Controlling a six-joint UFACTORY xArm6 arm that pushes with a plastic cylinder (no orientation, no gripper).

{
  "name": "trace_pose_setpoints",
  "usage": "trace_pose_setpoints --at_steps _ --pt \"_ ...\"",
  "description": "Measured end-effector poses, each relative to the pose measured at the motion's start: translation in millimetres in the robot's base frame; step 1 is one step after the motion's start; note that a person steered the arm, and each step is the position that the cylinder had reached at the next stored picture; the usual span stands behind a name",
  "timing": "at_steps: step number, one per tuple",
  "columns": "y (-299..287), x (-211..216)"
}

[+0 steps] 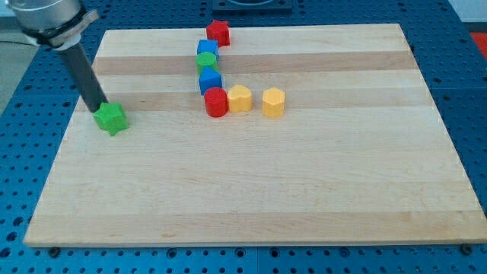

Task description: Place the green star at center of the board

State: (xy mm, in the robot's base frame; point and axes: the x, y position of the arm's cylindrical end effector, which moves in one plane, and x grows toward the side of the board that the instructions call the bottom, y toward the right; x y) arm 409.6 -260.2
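- Presently, my tip (101,109) rests at the board's left portion, touching the upper-left edge of the green star (112,119); the rod slants up toward the view's top left, where the arm's housing enters the frame.
- No claw is fitted on this arm, only the straight dark rod; a released or clenched state therefore does not apply, and nothing is grasped.
- Green star: lies flat on the wooden board (251,198) near its left edge, slightly above mid-height; it is well apart from every other block and well to the left of the board's centre.
- Block cluster, upper middle of the board: a red block (218,32) sits nearest the top edge; just below it a blue block (208,49); then a green block (205,62), touching or nearly touching the blue one above; then a second blue block (210,79); these four run as a rough column.
- Foot of the column: a red cylinder (216,102) stands just beside a yellow block (240,99) on its right; whether they touch cannot be told.
- Further right, a yellow hexagonal block (273,102) stands near but apart from the yellow block.
- Board surroundings: a blue perforated table (464,91) shows on all sides.
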Motion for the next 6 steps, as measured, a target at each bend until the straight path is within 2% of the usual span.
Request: trace_pose_setpoints --at_steps 1,2,3,4,6 --pt "18 36" --pt "87 37" --pt "31 34" --pt "61 24" --pt "206 25"
